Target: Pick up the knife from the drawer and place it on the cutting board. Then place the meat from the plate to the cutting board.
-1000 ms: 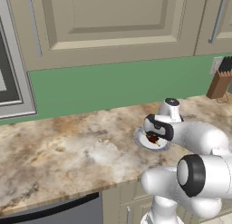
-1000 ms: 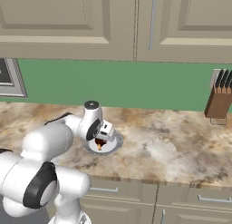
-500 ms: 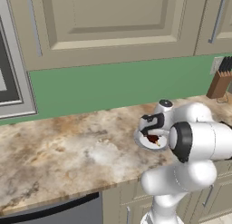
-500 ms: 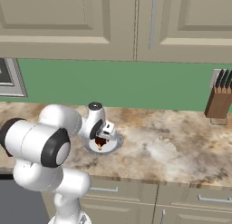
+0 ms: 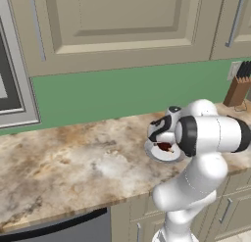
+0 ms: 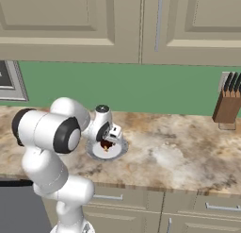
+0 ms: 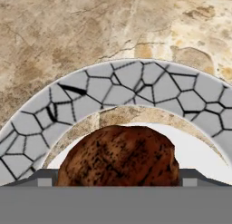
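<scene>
The meat [image 7: 118, 155], a dark reddish-brown lump, lies on the small plate [image 7: 127, 89], which has a white centre and a cracked grey rim. The plate [image 5: 149, 149] stands on the marbled counter, in front of the green wall. My gripper [image 5: 164, 141] points down over the plate and is closed on the meat. One fingertip stands on each side of the meat [image 5: 164, 148], close against it. In the right base view the gripper [image 6: 107, 140] hangs just above the plate [image 6: 120, 152]. The knife, the drawer and the cutting board are out of view.
A brown wooden knife block [image 6: 227, 103] with black handles stands at the far right of the counter, also seen as the block [image 5: 238, 90]. Beige wall cabinets hang above. A microwave's frame [image 5: 14, 89] sits at the left. The counter's front edge [image 6: 155, 186] runs just below the plate.
The arm's elbow and upper links have swung up and over beside the plate. The hand has stayed over the meat, settling low around it.
</scene>
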Robot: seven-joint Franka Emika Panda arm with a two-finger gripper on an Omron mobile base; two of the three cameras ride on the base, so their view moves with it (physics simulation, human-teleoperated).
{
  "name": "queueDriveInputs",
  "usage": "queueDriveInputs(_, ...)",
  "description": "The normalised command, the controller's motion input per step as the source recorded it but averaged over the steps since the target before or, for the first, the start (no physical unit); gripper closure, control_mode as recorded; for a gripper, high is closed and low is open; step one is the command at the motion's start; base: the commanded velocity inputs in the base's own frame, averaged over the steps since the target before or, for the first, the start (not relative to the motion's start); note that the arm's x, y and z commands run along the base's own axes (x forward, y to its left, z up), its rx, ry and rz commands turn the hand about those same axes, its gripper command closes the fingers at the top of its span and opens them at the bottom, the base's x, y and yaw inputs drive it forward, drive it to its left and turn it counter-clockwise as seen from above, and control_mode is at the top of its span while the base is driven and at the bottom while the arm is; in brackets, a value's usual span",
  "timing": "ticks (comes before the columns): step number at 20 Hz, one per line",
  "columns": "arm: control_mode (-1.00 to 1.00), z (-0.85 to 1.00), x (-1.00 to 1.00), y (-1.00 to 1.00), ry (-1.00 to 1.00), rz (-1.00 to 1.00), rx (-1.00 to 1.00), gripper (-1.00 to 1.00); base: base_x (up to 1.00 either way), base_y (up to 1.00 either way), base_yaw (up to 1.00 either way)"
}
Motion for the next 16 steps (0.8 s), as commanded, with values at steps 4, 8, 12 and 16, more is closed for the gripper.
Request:
queueDriveInputs(4,-1.00,-0.50,0.00,0.00,0.00,0.00,0.00,1.00,0.00,0.00,0.00)
queueDriveInputs(8,-1.00,-0.27,-0.02,0.00,0.00,0.00,0.00,1.00,0.00,0.00,0.00)
queueDriveInputs(12,-1.00,-0.02,-0.17,0.00,-0.06,0.00,0.00,1.00,0.00,0.00,0.00)
queueDriveInputs(16,-1.00,0.31,-0.31,-0.06,-0.22,0.00,0.00,1.00,0.00,0.00,0.00)
